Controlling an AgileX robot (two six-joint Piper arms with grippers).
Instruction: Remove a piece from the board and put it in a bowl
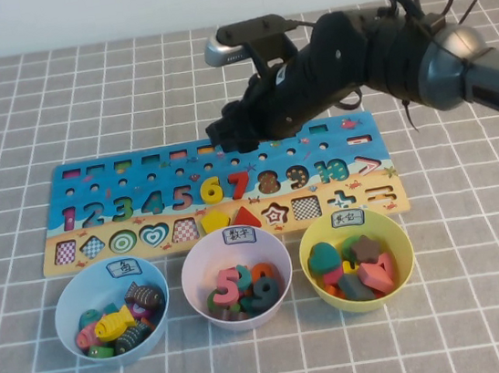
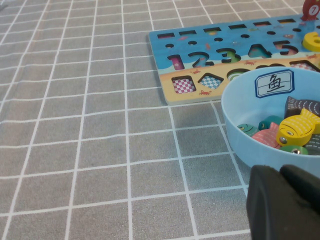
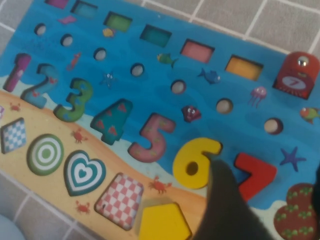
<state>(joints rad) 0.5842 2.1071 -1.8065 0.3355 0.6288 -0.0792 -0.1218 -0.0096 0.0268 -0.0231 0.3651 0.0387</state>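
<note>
The little red piece (image 3: 296,73) sits at the top edge of the board (image 3: 150,95), in the row of small square holes, just past the orange hole. It is a small red block with a rounded top. It has a shiny silver dot up high and a white round spot with a "7" on its face. It sits up a little above the board.

The board is long and flat, blue on top and sandy along the bottom, with bright numbers and shapes. It lies on the grey checked tabletop (image 1: 56,111).

The right claw (image 1: 235,131) hangs low over the top edge of the board, above the red 7. Its fingers are apart.

The left claw (image 2: 283,202) is down low beside the pale blue bowl (image 2: 235,132). Its fingers are together. The bowl stands just in front of the board's left end and holds toy fish (image 2: 296,129).
</note>
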